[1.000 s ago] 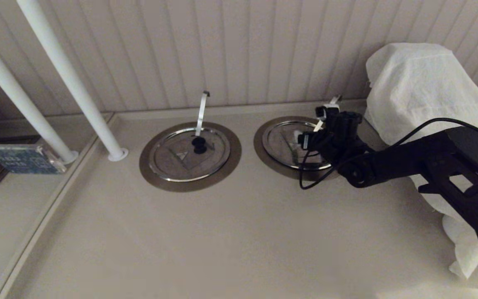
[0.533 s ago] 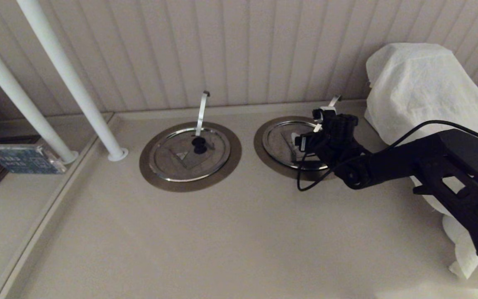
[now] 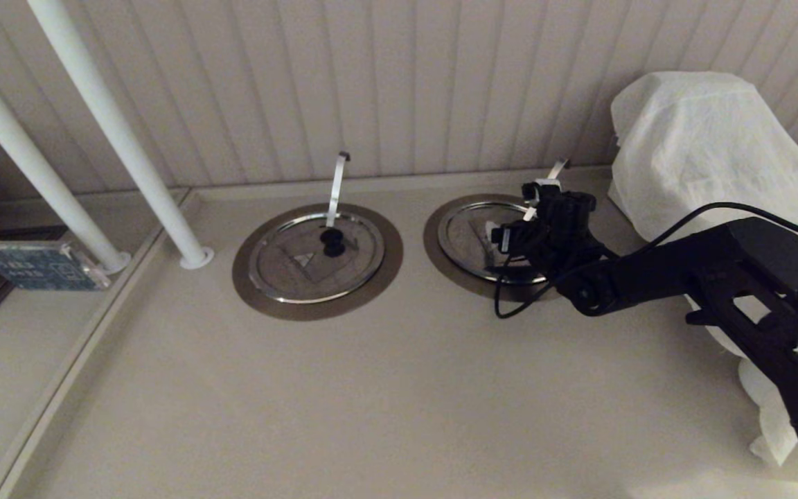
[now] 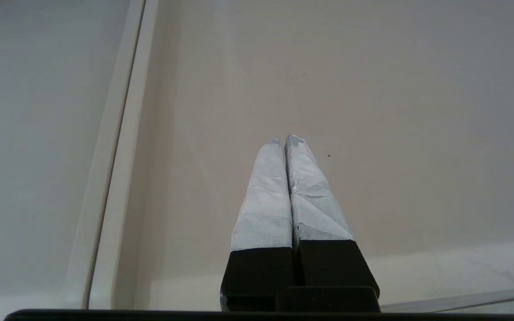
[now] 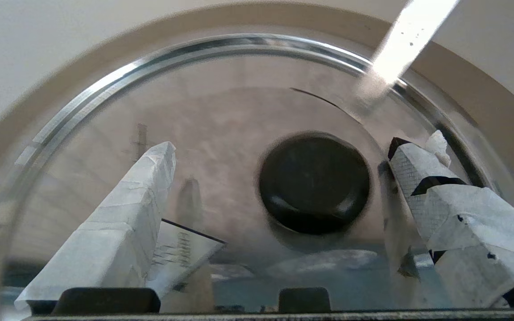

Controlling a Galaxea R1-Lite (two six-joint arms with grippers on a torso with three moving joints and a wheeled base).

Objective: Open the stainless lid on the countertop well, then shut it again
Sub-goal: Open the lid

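Note:
The stainless lid (image 3: 465, 232) lies flat in the countertop well, whose bronze ring (image 3: 433, 239) frames it at the right of the counter. A slanted steel strip (image 3: 557, 168) rises behind it. My right gripper (image 3: 520, 215) hovers low over the lid and is open. In the right wrist view the black knob (image 5: 314, 182) sits between the two taped fingers (image 5: 118, 214), touching neither, with the lid (image 5: 221, 120), ring (image 5: 475, 98) and strip (image 5: 406, 33) around it. The well's inside is hidden. My left gripper (image 4: 283, 139) is shut over bare counter, outside the head view.
A twin lid (image 3: 316, 256) with a near-vertical strip lies to the left. A white cloth (image 3: 711, 152) covers something bulky just right of the arm. Two white poles (image 3: 115, 132) stand at the left, the panelled wall is close behind, and a blue item (image 3: 39, 265) lies far left.
My right gripper has edged a little to the left over the lid. The lid has stayed flat in place.

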